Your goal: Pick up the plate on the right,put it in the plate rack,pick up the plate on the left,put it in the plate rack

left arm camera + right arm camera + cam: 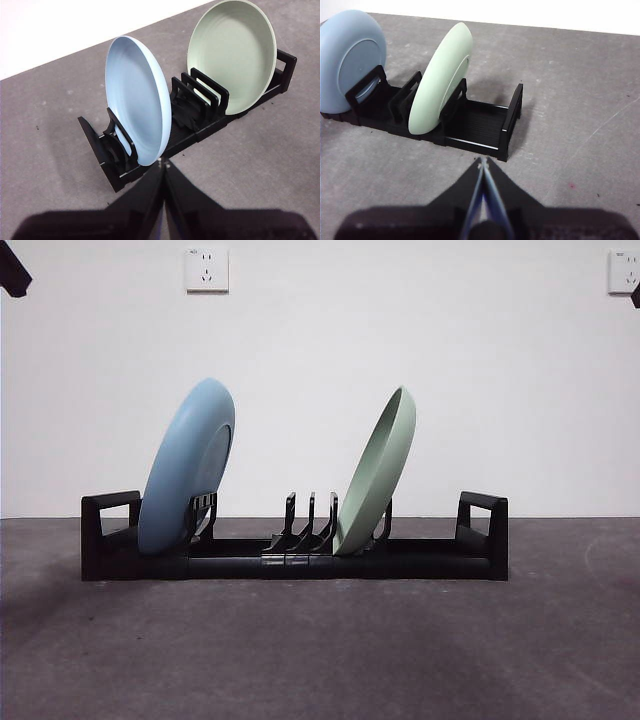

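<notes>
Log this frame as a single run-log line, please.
blue plate: in rack, leaning | green plate: in rack, leaning | left gripper: shut, clear | right gripper: shut, clear

Lighting is soft and even from above, so the plain white wall (400,340) comes out bright and close to blown out in the wrist views, while the dark grey matte tabletop (320,660) stays dim with a faint darker patch at its left side in the front view. The long black plastic plate rack (290,560) drops only a thin shadow, and the pale blue round plate (188,465) and pale green round plate (378,472) show no hard glare. Both wrist views are sharp on the table, but the black jaws at the bottom edges are big blurry dark shapes.
</notes>
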